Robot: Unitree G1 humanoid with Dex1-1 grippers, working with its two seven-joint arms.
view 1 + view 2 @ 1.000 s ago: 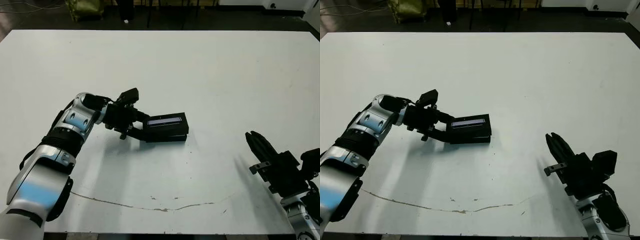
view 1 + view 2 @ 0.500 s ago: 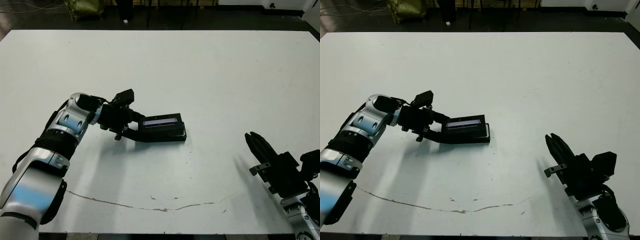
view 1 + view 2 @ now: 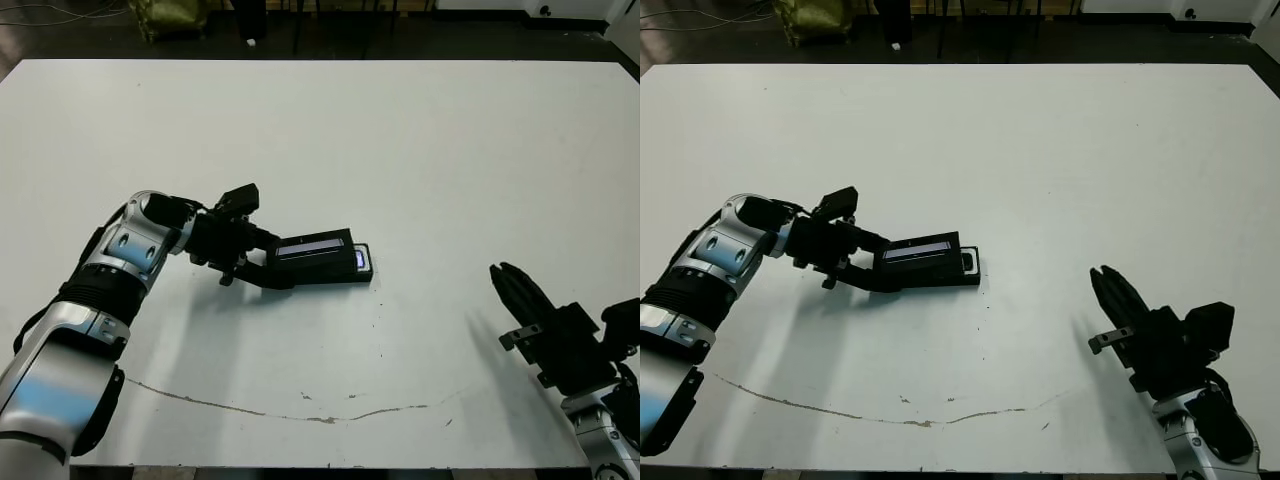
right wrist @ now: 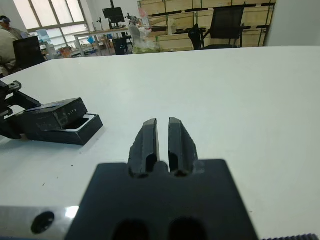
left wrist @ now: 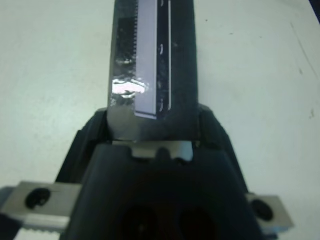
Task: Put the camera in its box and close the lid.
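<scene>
One lid (image 3: pixel 312 247) | clamped in left gripper (image 3: pixel 262 262) | overhanging box (image 3: pixel 362 262)

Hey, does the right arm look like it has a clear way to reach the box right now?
Probably yes. Bare table lies between the right gripper and the box, with nothing in the way. But the left gripper holds the lid over most of the box, leaving only its right end showing.
</scene>
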